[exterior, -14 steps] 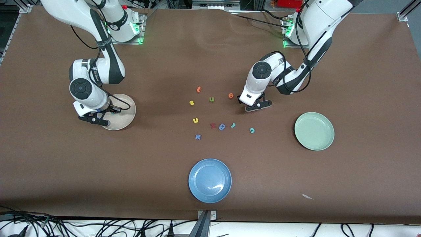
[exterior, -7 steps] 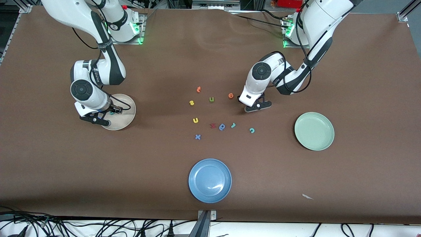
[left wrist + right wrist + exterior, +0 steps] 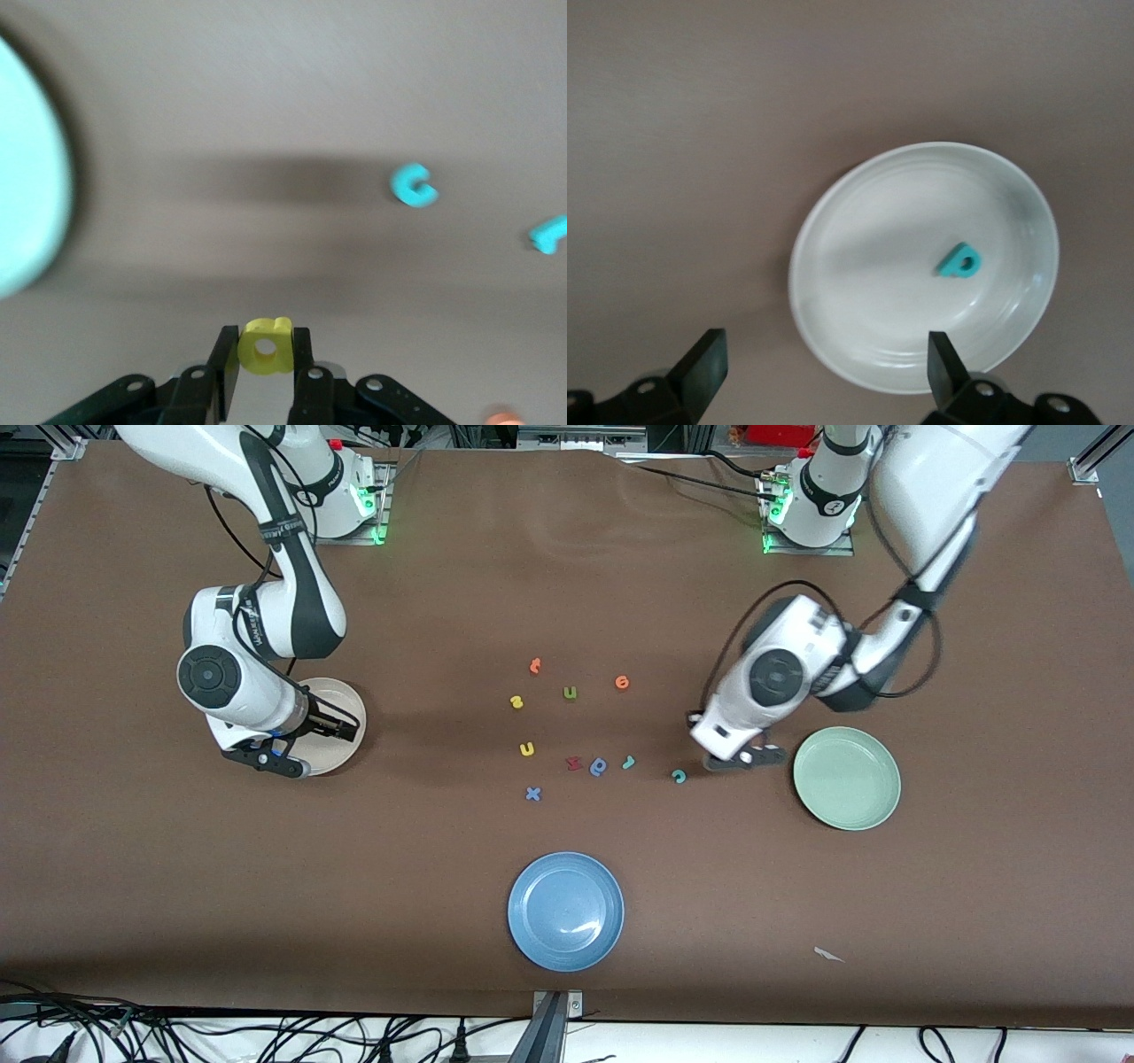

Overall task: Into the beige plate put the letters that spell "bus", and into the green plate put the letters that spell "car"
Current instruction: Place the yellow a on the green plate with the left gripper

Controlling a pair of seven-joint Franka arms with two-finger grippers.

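Holding a yellow "a" pinched in our left gripper at centre-right, between teal "c" and green plate; our right gripper, spread wide, hovers over the beige plate holding the teal "b".

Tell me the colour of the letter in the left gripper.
Yellow letter, seen best in the left wrist view.

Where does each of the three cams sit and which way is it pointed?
Front: high across the table, facing both arm bases; shows both arms, beige plate, green plate.
Left wrist: looks down past left gripper shut on yellow "a"; teal "c" on table.
Right wrist: looks down past open right gripper at beige plate holding teal "b".
Shared: front and left wrist both show the "c".
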